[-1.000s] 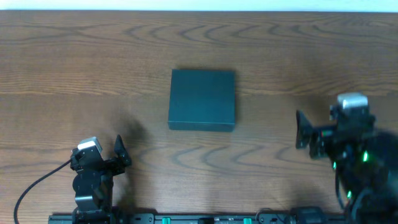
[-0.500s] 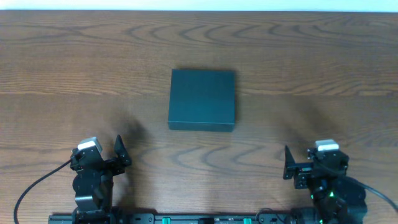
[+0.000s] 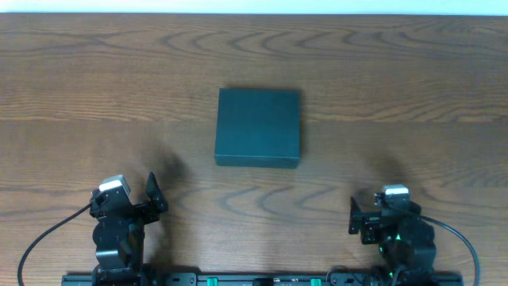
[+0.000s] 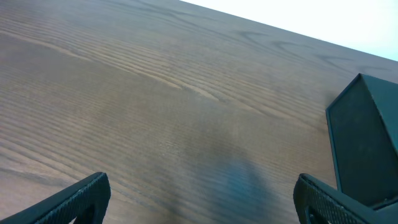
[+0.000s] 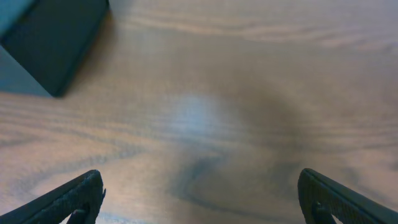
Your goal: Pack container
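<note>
as the right gripper (image 5: 199, 190) gapes, the container (image 5: 50, 37) lies ahead-left.

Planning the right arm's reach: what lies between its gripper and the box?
Nothing but bare tabletop separates the right gripper from the box, seen in the overhead and right wrist views.

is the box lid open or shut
Shut: the container shows one flat unbroken top from overhead, with no flap raised and its inside hidden.
</note>
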You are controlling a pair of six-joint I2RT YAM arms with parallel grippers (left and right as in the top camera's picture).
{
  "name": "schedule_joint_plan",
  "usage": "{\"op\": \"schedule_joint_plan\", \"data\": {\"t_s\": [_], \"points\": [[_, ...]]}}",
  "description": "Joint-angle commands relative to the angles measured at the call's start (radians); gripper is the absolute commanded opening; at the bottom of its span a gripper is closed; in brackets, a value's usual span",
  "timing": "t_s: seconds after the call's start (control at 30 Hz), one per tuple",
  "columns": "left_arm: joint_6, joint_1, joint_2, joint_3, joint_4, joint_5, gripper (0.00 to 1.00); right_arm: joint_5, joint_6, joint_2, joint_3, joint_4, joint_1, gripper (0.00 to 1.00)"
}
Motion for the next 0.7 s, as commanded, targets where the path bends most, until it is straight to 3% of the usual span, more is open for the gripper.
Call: {"op": "schedule_joint_plan", "data": {"t_s": [0.0, 0.67], "points": [[0.0, 0.004, -0.006, -0.019, -0.001, -0.02, 0.95, 0.003, 0.027, -0.01, -0.035, 0.006, -0.001, 0.99], [0.0, 0.004, -0.006, -0.019, -0.001, -0.02, 0.95, 0.003, 0.027, -0.009, -0.035, 0.014, -0.001, 0.99]]}}
